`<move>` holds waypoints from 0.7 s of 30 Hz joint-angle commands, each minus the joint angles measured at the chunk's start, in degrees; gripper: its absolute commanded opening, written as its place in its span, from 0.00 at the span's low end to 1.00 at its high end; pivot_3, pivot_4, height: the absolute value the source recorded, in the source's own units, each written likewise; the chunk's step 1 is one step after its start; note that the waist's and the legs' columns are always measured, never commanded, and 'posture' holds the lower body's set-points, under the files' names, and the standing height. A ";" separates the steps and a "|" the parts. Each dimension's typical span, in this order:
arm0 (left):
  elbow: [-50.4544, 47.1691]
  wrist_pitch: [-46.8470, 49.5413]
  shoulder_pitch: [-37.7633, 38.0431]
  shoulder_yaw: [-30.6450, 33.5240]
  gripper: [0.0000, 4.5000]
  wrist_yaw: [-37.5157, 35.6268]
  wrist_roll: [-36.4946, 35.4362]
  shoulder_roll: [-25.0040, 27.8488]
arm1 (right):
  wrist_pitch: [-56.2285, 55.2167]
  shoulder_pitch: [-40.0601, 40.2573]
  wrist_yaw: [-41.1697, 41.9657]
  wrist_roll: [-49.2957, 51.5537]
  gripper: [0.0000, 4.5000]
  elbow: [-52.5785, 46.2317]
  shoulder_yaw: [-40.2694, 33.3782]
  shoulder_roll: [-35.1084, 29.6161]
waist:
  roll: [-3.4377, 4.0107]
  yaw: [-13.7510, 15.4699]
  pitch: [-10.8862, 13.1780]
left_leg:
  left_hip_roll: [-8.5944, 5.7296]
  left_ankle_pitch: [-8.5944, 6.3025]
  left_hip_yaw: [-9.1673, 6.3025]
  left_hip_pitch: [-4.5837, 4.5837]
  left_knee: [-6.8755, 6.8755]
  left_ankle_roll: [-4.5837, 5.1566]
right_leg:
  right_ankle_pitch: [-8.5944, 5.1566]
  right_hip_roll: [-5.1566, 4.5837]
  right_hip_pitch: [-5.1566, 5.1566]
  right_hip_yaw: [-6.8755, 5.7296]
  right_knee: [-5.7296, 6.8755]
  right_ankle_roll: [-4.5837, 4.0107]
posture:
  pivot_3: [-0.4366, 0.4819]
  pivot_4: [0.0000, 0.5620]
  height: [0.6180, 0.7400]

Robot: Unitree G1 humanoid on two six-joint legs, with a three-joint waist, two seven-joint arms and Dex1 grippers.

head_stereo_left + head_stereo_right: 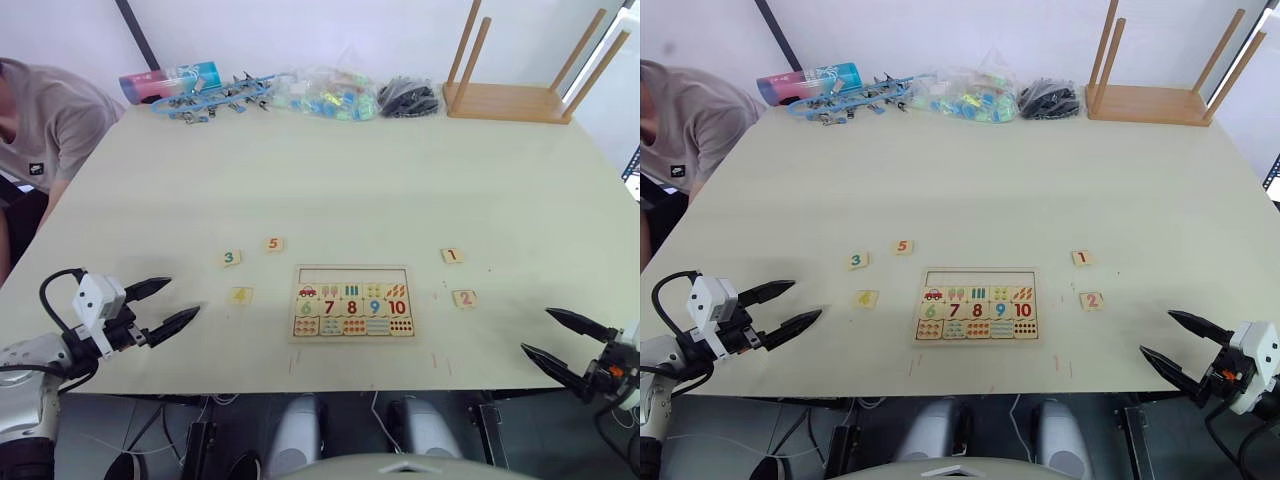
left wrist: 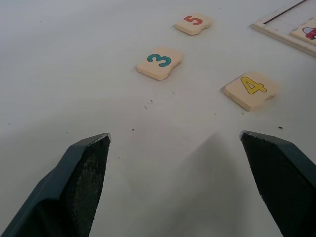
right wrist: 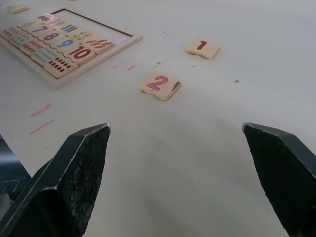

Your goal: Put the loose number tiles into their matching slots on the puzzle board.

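Observation:
The puzzle board (image 1: pixel 352 301) lies near the table's front edge, its top row of slots (image 1: pixel 350 275) bare. Left of it lie tiles 3 (image 1: pixel 231 258), 5 (image 1: pixel 273 244) and 4 (image 1: pixel 240 295). Right of it lie tiles 1 (image 1: pixel 452 256) and 2 (image 1: pixel 464 298). My left gripper (image 1: pixel 172 305) hovers open at the front left, short of tile 4 (image 2: pixel 251 90), with nothing between its fingers. My right gripper (image 1: pixel 552 334) is open at the front right, short of tile 2 (image 3: pixel 159 85) and tile 1 (image 3: pixel 202 48).
A person in a grey shirt (image 1: pixel 45 115) sits at the table's left edge. Along the far edge lie a blue cylinder (image 1: pixel 170 81), blue clips (image 1: pixel 215 98), a bag of coloured pieces (image 1: pixel 325 95), black items (image 1: pixel 408 97) and an upturned wooden stool (image 1: pixel 510 90).

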 commanded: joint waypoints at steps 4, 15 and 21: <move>4.66 -2.31 -3.31 -0.11 1.00 -2.25 0.22 0.75 | -1.85 0.30 -0.62 1.08 1.00 -2.08 -1.52 -0.06 | 0.03 0.05 0.00 | -0.01 -0.06 0.01 0.01 -0.02 -0.10 | 0.02 -0.28 -0.01 -0.30 -0.02 -0.03 | 0.48 0.27 0.98; 6.73 -3.75 -5.22 -0.84 1.00 -4.36 0.73 0.89 | -1.96 -0.57 0.17 1.25 1.00 -1.28 -1.12 -0.88 | 0.04 -0.16 0.01 | -0.01 -0.05 0.01 0.01 -0.05 -0.10 | 0.03 -0.47 -0.01 -0.55 -0.05 -0.05 | 0.48 0.27 0.98; 3.86 -1.24 -8.80 -3.17 1.00 -6.86 -0.80 0.73 | -1.36 -3.27 1.02 1.70 1.00 -1.37 -0.29 -1.48 | 0.04 -0.12 0.01 | -0.03 -0.05 0.01 0.01 -0.04 -0.09 | 0.05 -0.49 -0.01 -0.56 -0.05 -0.05 | 0.48 0.27 0.98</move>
